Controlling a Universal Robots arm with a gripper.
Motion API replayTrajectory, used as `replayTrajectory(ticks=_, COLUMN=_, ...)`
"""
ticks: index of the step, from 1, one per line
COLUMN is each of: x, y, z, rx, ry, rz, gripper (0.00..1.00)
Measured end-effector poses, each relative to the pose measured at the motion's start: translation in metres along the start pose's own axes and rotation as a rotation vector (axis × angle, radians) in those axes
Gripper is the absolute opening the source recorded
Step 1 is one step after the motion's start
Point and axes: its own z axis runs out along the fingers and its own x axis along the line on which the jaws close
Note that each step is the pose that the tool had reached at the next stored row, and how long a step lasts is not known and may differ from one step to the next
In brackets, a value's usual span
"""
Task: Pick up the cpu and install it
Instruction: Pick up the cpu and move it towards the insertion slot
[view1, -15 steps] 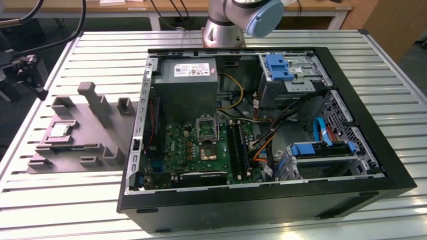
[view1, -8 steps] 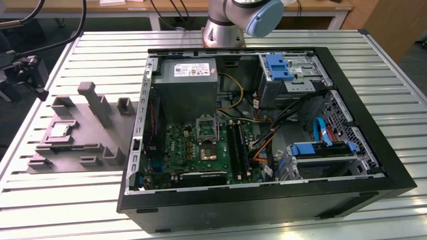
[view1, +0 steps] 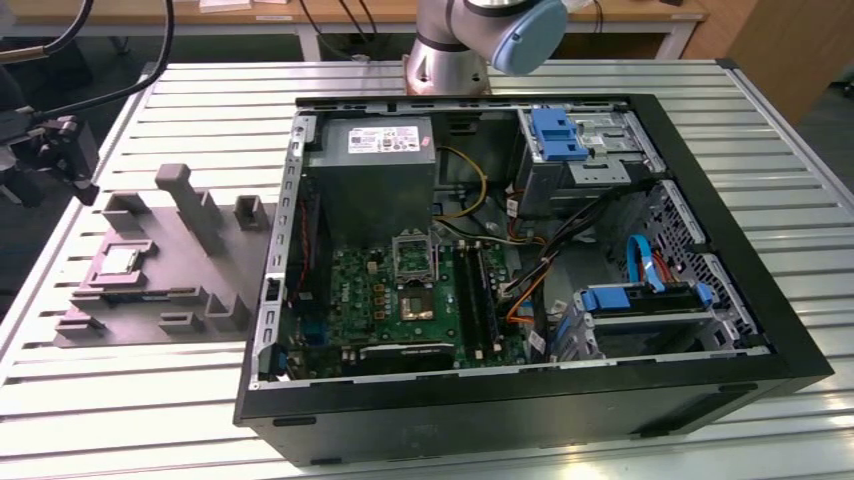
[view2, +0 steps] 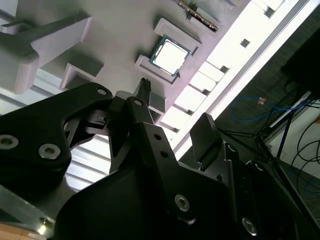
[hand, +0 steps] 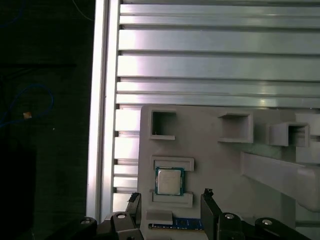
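Note:
The cpu (hand: 169, 181) is a small silvery square chip lying flat in a shallow recess of the grey fixture plate (hand: 210, 165). In the exterior view the cpu (view1: 118, 262) sits near the plate's left end. My gripper (hand: 170, 196) hovers above the plate, close to the chip, with its two black fingers (hand: 207, 195) spread apart and nothing between them. In the second wrist view the cpu (view2: 170, 55) lies beyond the fingertips (view2: 145, 89), untouched. In the exterior view the gripper (view1: 67, 165) hangs at the far left, above the table's edge.
An open computer case (view1: 747, 330) fills the middle of the slatted metal table (view1: 134, 400), its motherboard socket (view1: 416, 300) facing up. Upright blocks (view1: 200, 210) rise from the fixture plate beside the chip. The arm's base (view1: 461, 50) stands behind the case.

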Motion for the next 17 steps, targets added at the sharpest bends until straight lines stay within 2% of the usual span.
replayTrajectory(ticks=5, x=-0.0001, y=-0.0006, z=0.0062, rx=-0.0005, ry=-0.0018, rz=0.028, gripper=0.59)
replayTrajectory(ticks=13, x=-0.0005, y=-0.0041, z=0.0201, rx=-0.0005, ry=-0.0020, rz=0.028, gripper=0.59)
replayTrajectory(ticks=17, x=-0.0005, y=-0.0043, z=0.0205, rx=-0.0004, ry=-0.0017, rz=0.028, gripper=0.59)
